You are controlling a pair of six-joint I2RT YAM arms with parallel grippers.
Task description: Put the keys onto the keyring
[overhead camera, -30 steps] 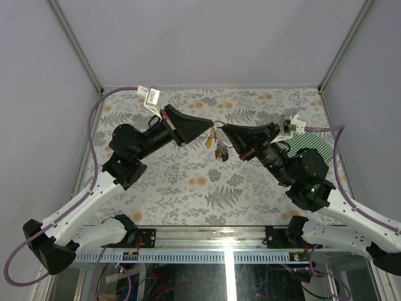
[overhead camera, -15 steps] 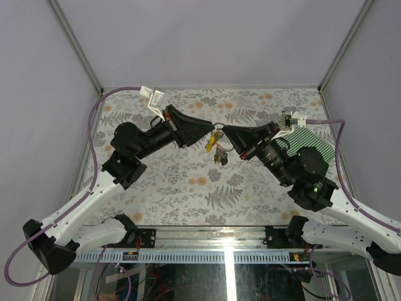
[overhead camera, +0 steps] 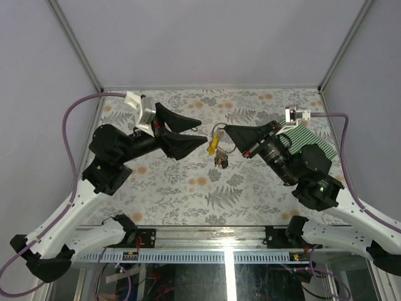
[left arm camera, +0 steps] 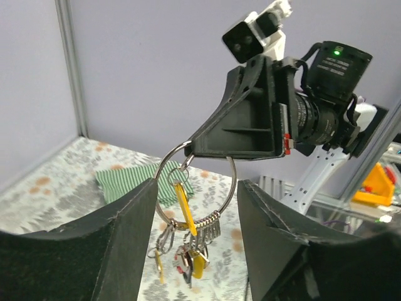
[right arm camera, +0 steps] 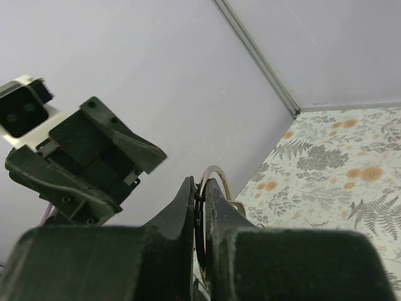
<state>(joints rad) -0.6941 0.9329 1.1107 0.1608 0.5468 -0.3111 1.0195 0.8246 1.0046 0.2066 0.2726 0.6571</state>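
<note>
the left end effector (overhead camera: pixel 202 130) has let go. a second ago its fingers were pressed together right up against the keyring (left arm camera: pixel 235 182), nose to nose with the right end effector (overhead camera: pixel 227 129); now they are spread and the arm has drawn back, so a clear gap lies between its tips and the ring. in the left wrist view the ring hangs just ahead of the spread fingers, framed between them and touching neither.

the right end effector has not budged. its fingers stay pressed together, pinching the top of the keyring's wire. the ring hangs below and just in front of its tip, held up in the air well above the table (overhead camera: pixel 188 182).

the keys (left arm camera: pixel 185 251) dangle in a bunch from the lower part of the ring, beneath the right end effector's tip, with a yellow key (left arm camera: pixel 182 207) hanging highest among them. they seem to hold on the ring with no help from the left side. a green striped cloth (overhead camera: pixel 313 141) lies on the table behind the right end effector.

my reading: the threading of that key is finished and the left arm is free. no loose key shows on the table in the top view, so the task looks close to done, though the bunch is too small to count.
</note>
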